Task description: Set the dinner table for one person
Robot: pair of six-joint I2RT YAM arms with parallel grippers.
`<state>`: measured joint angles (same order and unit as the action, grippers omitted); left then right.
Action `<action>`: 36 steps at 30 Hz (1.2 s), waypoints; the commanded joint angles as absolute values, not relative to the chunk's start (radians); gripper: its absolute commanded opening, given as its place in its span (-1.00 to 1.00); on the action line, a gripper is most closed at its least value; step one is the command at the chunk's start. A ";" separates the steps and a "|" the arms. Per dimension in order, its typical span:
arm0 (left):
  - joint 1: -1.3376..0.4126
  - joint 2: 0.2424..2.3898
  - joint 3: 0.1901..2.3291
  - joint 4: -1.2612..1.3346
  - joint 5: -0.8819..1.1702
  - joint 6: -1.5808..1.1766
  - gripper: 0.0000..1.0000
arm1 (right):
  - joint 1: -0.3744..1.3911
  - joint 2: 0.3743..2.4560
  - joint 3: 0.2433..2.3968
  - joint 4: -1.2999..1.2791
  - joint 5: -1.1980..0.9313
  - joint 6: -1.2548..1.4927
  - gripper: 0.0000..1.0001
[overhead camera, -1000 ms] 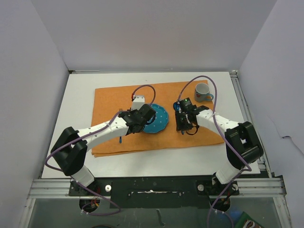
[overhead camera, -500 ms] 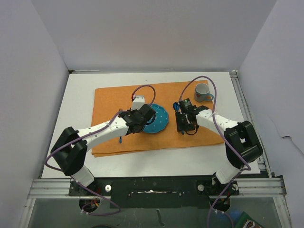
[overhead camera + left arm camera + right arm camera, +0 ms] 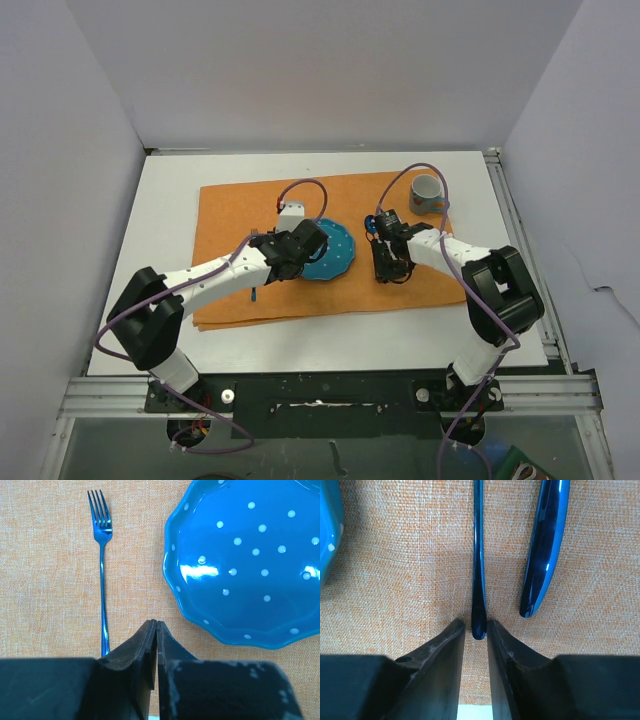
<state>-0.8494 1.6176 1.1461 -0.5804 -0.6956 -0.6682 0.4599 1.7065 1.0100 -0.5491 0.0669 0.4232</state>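
Observation:
A blue dotted plate (image 3: 335,250) lies on the orange cloth (image 3: 240,205), which covers the middle of the white dinner table (image 3: 160,190). In the left wrist view a blue fork (image 3: 102,565) lies left of the plate (image 3: 250,555). My left gripper (image 3: 156,623) is shut and empty, low over the cloth between them. My right gripper (image 3: 476,621) is narrowly open, its jaws either side of the end of a thin blue utensil handle (image 3: 478,555) lying flat on the cloth. A wider blue handle (image 3: 545,545) lies just right of it.
A grey mug (image 3: 427,192) stands at the cloth's far right corner, behind my right gripper (image 3: 385,255). A small white block (image 3: 291,210) is part of my left gripper's mount. White walls close in the table on three sides.
My right arm's elbow and forearm have shifted a little left and away; its gripper has stayed over the same spot. The left arm has not moved.

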 commanded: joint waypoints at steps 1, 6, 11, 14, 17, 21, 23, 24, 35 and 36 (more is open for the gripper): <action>-0.851 1.607 1.163 -0.575 -0.716 -0.659 -0.91 | 0.469 1.718 1.032 -0.516 0.066 0.423 -0.52; -0.850 1.618 1.166 -0.574 -0.711 -0.659 -0.91 | 0.468 1.715 1.038 -0.517 0.063 0.422 -1.00; -0.851 1.628 1.168 -0.572 -0.703 -0.659 -0.91 | 0.468 1.711 1.040 -0.506 0.063 0.423 -1.00; -0.850 1.633 1.170 -0.572 -0.700 -0.660 -0.91 | 0.467 1.709 1.048 -0.496 0.064 0.431 -1.00; -0.850 1.638 1.170 -0.574 -0.696 -0.661 -0.91 | 0.467 1.724 1.066 -0.503 0.066 0.433 -1.00; -0.850 1.637 1.166 -0.576 -0.695 -0.664 -0.92 | 0.467 1.733 1.075 -0.504 0.064 0.436 -1.00; -0.851 1.637 1.163 -0.575 -0.695 -0.665 -0.91 | 0.466 1.737 1.077 -0.506 0.066 0.436 -1.00; -0.851 1.636 1.161 -0.575 -0.694 -0.666 -0.92 | 0.466 1.740 1.077 -0.508 0.066 0.436 -1.00; -0.850 1.646 1.155 -0.569 -0.687 -0.665 -0.92 | 0.465 1.747 1.072 -0.509 0.111 0.470 -1.00; -0.851 1.645 1.155 -0.569 -0.687 -0.663 -0.92 | 0.464 1.746 1.072 -0.510 0.115 0.473 -1.00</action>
<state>-0.8494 1.6367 1.1458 -0.5808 -0.6842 -0.6685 0.4599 1.7309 1.0603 -0.5350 0.0814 0.4374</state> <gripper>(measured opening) 0.043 0.022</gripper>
